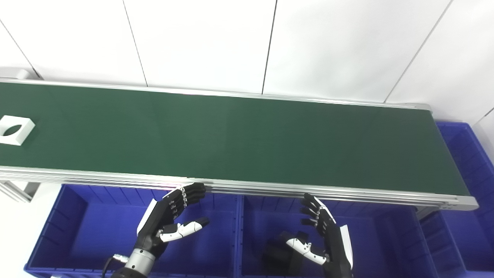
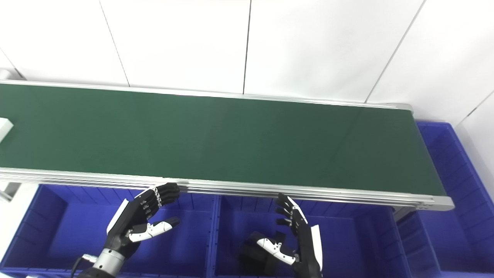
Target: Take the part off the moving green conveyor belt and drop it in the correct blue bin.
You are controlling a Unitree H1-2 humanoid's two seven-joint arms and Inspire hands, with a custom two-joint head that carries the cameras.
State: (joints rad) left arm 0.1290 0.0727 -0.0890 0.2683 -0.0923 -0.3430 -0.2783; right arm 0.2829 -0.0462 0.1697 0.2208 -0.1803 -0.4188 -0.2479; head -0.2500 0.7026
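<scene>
My left hand (image 1: 170,222) and right hand (image 1: 326,237) spread, empty, over blue plastic bins (image 1: 92,231); white square part with oval hole (image 1: 14,129) far left on green conveyor belt (image 1: 239,139); risk: mistimed grab, part drifts past, wrong bin

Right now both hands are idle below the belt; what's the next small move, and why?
Probably raise the left hand over the conveyor belt edge, open and ready. The white part sits at the belt's far left end, nearer that hand, and both hands hang empty over the blue bins.
</scene>
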